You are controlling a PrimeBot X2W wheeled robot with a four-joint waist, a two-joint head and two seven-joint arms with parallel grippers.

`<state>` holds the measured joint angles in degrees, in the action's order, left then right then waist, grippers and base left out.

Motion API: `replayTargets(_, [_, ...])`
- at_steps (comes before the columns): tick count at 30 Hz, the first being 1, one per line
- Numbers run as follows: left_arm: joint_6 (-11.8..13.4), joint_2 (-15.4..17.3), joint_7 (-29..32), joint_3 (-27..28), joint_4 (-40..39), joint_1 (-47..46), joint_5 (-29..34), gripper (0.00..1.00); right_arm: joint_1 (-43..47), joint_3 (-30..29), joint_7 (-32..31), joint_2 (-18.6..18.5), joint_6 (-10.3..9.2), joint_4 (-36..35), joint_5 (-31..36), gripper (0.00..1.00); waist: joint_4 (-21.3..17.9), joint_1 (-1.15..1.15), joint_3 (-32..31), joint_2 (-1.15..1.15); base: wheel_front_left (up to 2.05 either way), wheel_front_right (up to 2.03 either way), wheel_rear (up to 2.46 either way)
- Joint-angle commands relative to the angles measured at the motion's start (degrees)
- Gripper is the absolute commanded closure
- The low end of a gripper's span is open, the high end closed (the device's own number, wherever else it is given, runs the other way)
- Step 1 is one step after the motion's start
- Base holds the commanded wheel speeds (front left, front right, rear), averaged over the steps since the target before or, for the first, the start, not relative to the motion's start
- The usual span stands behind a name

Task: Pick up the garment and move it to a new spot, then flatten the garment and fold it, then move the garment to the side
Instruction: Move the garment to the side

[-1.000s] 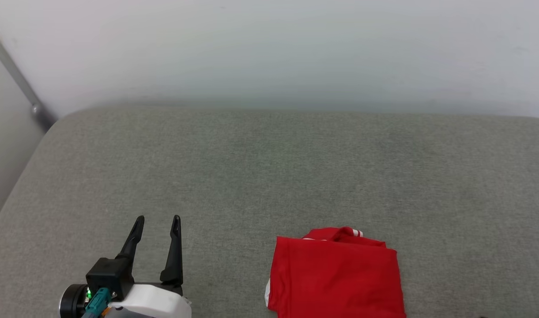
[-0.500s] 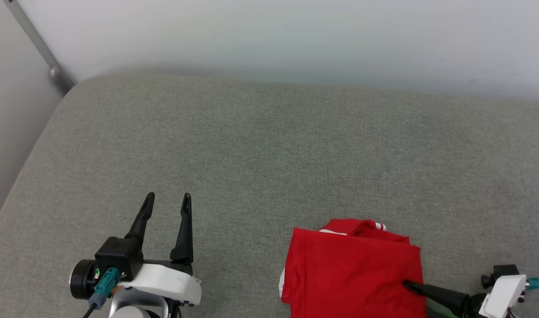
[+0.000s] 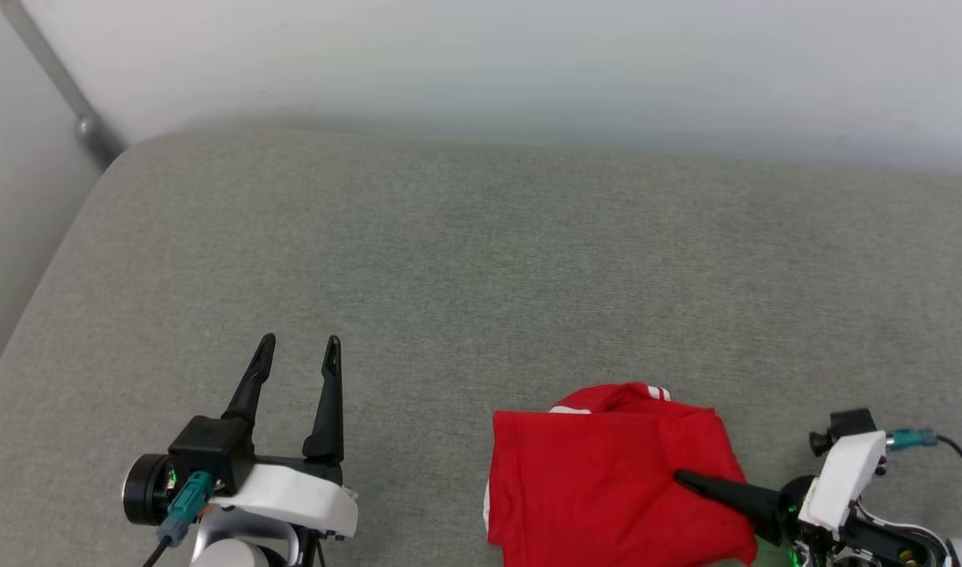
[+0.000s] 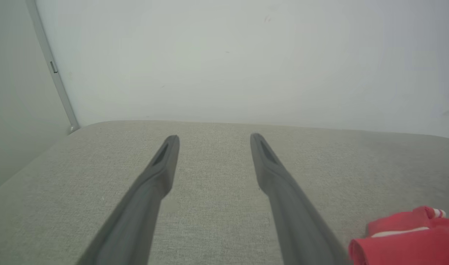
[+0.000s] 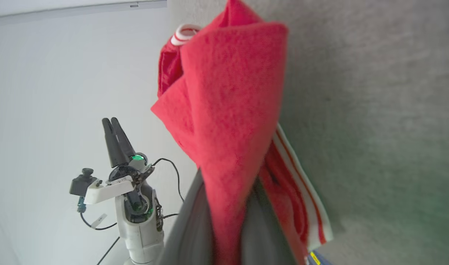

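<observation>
The red garment (image 3: 607, 480) lies folded on the grey cushion (image 3: 481, 276) at the lower middle-right of the head view, a striped white trim showing at its far edge. My right gripper (image 3: 681, 479) reaches in from the lower right and is shut on the garment's right edge, which is lifted and bunched. In the right wrist view the red cloth (image 5: 228, 121) is pinched between the two fingers, with white striped trim beside it. My left gripper (image 3: 298, 348) stands open at the lower left, well clear of the garment; its wrist view shows the garment (image 4: 408, 239) at the lower right.
A pale wall (image 3: 481, 71) runs behind the cushion, with a grey metal bar (image 3: 59, 87) in the far left corner. The cushion's left edge drops off at the left. The left arm (image 5: 132, 195) shows in the right wrist view.
My right gripper has closed on the garment's right edge and pulled it leftward, bunching the cloth. The head camera shifted between frames. The left gripper stays open.
</observation>
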<state>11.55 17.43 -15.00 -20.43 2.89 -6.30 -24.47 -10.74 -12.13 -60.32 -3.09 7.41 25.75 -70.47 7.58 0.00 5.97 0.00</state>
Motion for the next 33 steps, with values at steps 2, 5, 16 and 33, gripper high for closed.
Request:
replayTargets(2, [-0.3,0.1,-0.2,0.2,-0.1,0.6,0.1,0.00,0.6,1.2,1.4,-1.0,0.13,-1.6,2.8,1.00,-1.5,0.00,-0.7,0.00,0.00,0.00,0.00])
replayTargets(5, [-0.1,0.4,-0.2,0.8,-0.6,0.8,0.4,0.00,-0.2,3.9,4.4,-2.5,0.13,-4.7,7.9,1.00,-3.8,0.00,-0.3,0.00,0.00,0.00,0.00])
replayTargets(16, [-0.4,1.8,-0.2,1.8,-4.4,-2.6,3.4,0.00,-8.8,12.5,13.5,-10.9,0.06,-6.0,29.1,1.00,-19.2,0.00,7.6,0.00,0.00,0.00,0.00])
replayTargets(33, [-3.8,7.9,9.5,-1.9,-17.8,-19.6,11.6,0.00,-31.4,9.0,31.7,-20.9,0.05,10.2,45.4,1.00,-30.9,0.00,28.7,0.00,0.00,0.00,0.00])
